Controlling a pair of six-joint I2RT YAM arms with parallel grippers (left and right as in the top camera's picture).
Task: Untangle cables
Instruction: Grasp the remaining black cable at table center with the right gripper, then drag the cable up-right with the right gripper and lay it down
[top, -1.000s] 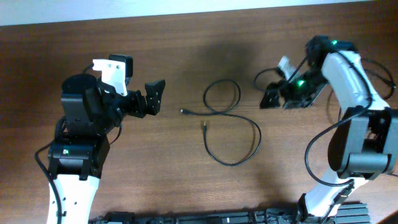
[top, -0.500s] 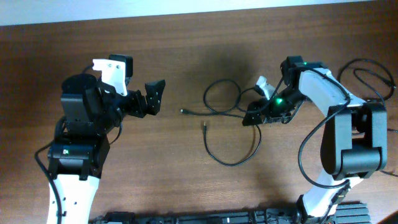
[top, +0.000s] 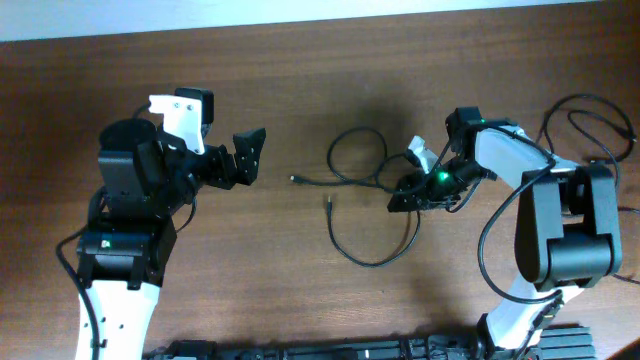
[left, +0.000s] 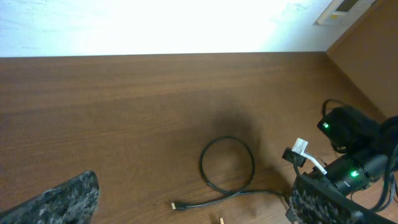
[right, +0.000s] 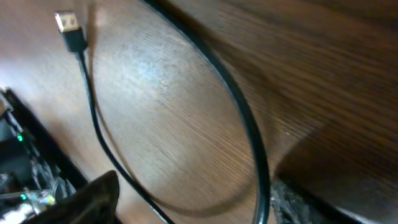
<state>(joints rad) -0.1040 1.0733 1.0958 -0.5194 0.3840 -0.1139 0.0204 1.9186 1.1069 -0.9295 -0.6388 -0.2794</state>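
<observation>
One thin black cable lies mid-table. One end forms a loop (top: 357, 130) with a tail ending in a plug (top: 295, 180). The other end curves lower (top: 372, 264), its plug (top: 328, 200) pointing up. My right gripper (top: 402, 196) is down at the table at the middle of the cable. In the right wrist view its jaws (right: 193, 202) stand apart, with the cable (right: 245, 124) passing between them close to the right finger (right: 311, 205); a plug (right: 68, 25) lies beyond. My left gripper (top: 250, 158) hangs open left of the cable, holding nothing. The left wrist view shows the loop (left: 227, 140) and plug (left: 178, 205).
The right arm's own thick black wires (top: 590, 105) loop at the far right. A dark strip of equipment (top: 400, 350) runs along the table's front edge. The table's far edge (top: 300, 28) meets a pale surface.
My right arm swung left and down from the table's right side onto the cable, and its jaws have narrowed somewhat. The left arm and the cable have not moved.
</observation>
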